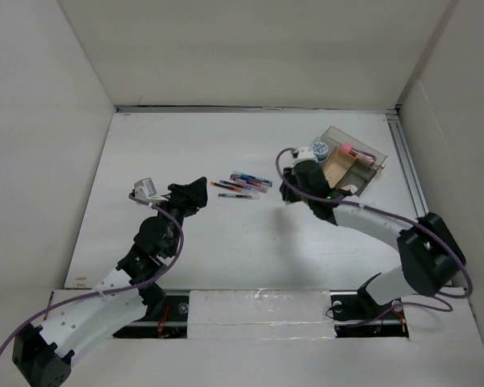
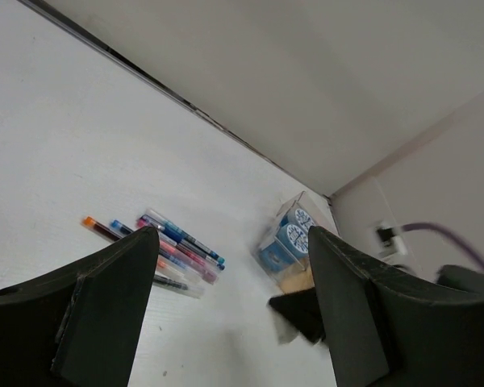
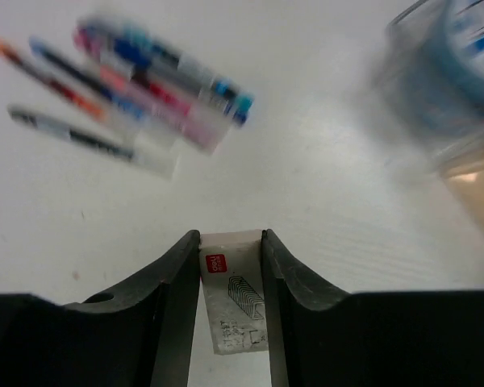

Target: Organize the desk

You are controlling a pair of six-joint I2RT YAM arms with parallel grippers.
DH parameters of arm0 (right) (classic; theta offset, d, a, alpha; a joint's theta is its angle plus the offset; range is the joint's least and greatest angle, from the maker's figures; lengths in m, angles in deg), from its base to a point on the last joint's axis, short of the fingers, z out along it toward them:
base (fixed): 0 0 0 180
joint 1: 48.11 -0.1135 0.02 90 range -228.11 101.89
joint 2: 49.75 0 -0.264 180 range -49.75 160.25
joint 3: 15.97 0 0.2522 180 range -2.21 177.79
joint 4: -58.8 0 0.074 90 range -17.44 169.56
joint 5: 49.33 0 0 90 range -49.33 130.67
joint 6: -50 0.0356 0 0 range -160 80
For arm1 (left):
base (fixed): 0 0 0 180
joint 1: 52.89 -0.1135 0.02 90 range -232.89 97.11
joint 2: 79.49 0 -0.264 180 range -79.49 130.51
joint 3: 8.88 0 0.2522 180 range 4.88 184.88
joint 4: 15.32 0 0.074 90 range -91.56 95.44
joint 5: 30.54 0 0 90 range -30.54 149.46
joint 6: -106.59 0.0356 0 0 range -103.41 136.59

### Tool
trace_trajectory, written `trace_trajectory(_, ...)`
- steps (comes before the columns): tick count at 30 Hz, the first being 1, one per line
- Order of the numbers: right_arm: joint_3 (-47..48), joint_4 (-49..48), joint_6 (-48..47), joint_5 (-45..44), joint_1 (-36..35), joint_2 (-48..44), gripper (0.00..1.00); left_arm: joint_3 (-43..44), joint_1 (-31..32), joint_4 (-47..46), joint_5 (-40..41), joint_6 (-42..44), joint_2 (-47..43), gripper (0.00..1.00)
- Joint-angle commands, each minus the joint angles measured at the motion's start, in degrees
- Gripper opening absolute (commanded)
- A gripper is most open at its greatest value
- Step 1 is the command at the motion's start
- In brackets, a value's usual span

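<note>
The right gripper was clamped on a small white box. Its two dark fingers pressed the box's sides, at the bottom centre of the right wrist view. The box bore a red logo and a line drawing of stacked staples; its lower end was in sight between the fingers. From above, the right gripper sat right of centre, and its own wrist hid the box and fingertips.

The pens lay side by side at the upper left of that wrist view, smeared by blur. The clear tray, also blurred, was cut off at the upper right, and a blue tape roll in it was only half in frame.

The left gripper stood spread wide with nothing between its fingers. In the top view it hung left of centre, near the pens but apart from them. Its right finger covered part of a dark shape at the bottom of the left wrist view.

The white desk filled the middle of the top view under both arms, with white panels around it and a metal rail at its right edge. The clear tray sat at its upper right. A pink item and a tan one in it were too small to name.
</note>
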Motion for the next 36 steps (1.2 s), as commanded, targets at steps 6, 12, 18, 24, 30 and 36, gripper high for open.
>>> trace_trajectory(6,-8.24,-13.47,15.21,-3.11,24.53,-17.12,0.19,0.09,-0.21,-1.78,-0.06,0.1,-0.23,0.71)
trace_trajectory(12,-8.61,-13.56,18.47,-4.43,34.73,-14.32,0.22,0.01,-0.21,-1.78,-0.33,0.01,0.12,0.71)
trace_trajectory(18,-6.41,-11.46,20.49,-4.95,37.28,-10.36,0.34,0.27,-0.21,-1.78,-0.06,0.18,0.12,0.71)
trace_trajectory(24,-6.84,-9.7,21.72,-7.59,37.29,-12.2,0.47,0.18,-0.21,-1.87,0.02,0.1,0.03,0.71)
trace_trajectory(30,-7.02,-9.43,20.94,-4.79,37.91,-12.55,0.68,0.27,-0.21,-1.6,0.02,0.1,0.21,0.71)
trace_trajectory(36,-6.43,-21.55,8.38,12.25,26.78,-8.89,0.07,-0.17,-0.21,-1.43,1.08,-0.17,-0.58,0.7)
